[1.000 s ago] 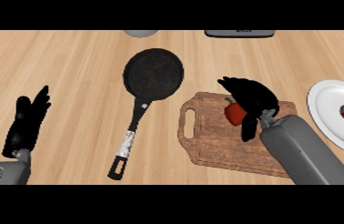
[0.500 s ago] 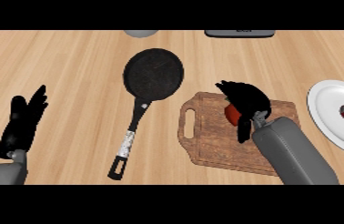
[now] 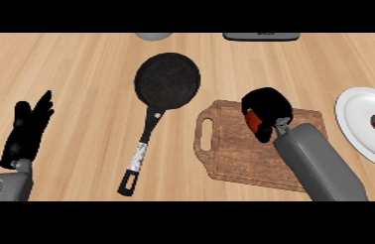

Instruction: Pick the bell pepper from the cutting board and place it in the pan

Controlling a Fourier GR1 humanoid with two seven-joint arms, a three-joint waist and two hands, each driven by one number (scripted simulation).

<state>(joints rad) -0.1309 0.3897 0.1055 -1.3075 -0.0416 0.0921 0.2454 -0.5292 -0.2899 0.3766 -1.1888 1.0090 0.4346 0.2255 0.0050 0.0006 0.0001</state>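
While my left hand rests open at the counter's near left, my right hand curls its fingers round the red bell pepper over the cutting board; the black pan lies beyond, leftward.

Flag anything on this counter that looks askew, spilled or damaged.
Nothing stands out. The pan lies flat and empty, the cutting board sits beside it, and the right hand curls round the bell pepper over the board. No spills show.
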